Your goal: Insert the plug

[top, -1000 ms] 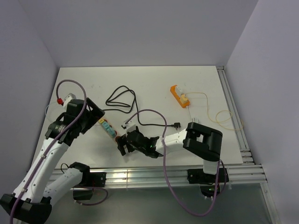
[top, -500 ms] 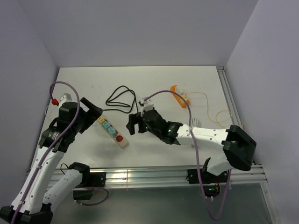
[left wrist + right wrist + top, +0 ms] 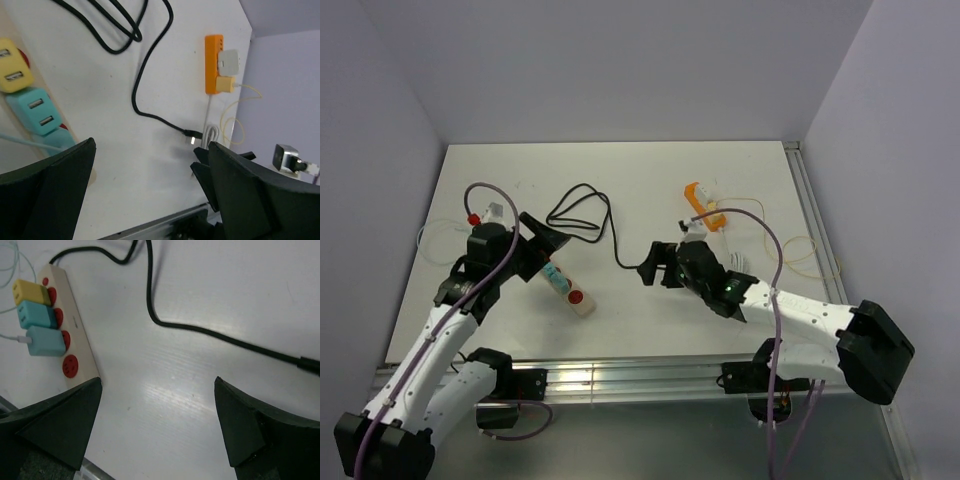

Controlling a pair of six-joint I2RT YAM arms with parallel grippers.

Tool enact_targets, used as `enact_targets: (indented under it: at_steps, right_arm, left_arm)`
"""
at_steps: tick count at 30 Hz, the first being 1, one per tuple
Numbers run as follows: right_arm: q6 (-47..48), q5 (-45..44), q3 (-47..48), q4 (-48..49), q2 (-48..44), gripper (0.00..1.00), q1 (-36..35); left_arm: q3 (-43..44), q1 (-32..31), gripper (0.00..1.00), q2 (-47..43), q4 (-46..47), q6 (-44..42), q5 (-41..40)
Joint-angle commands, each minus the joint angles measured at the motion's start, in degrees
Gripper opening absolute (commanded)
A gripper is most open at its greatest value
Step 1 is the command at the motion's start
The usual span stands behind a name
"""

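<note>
The black cable point(image 3: 582, 212) lies coiled at the back and runs forward to its small black plug point(image 3: 192, 134), which rests on the table. In the right wrist view only the plug's start point(image 3: 311, 365) shows at the right edge. The cream power strip point(image 3: 576, 296) with red sockets point(image 3: 70, 365) carries yellow and cyan chargers point(image 3: 40, 327). My right gripper point(image 3: 655, 266) hovers open over the cable beside the plug, nothing between its fingers. My left gripper point(image 3: 548, 250) stands open above the strip's far end, holding nothing.
An orange power strip point(image 3: 703, 206) with a white and a yellow charger lies at the back right. A coiled white cable point(image 3: 736, 262) and a thin yellow cable point(image 3: 802, 250) lie right of the plug. Aluminium rails point(image 3: 620, 378) run along the near edge.
My right gripper left the near end of the cream strip, swung right and back over the black cable, and opened wide. My left gripper shifted right toward the strip.
</note>
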State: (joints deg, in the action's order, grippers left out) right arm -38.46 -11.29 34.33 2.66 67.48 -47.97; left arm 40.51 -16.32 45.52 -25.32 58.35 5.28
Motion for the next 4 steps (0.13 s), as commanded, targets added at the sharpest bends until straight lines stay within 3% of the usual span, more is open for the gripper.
enact_targets:
  at_steps: [1, 4]
  right_arm:
    - [-3.55, 3.54, -7.22, 4.01, -5.86, 1.0, 1.38]
    - [-4.79, 6.79, -15.04, 13.99, -11.66, 1.0, 3.92]
  left_arm:
    - [-5.43, 0.85, 0.99, 0.1, 16.94, 4.4, 11.75]
    - [-13.68, 1.64, 1.0, -0.08, 34.85, 13.41, 21.85]
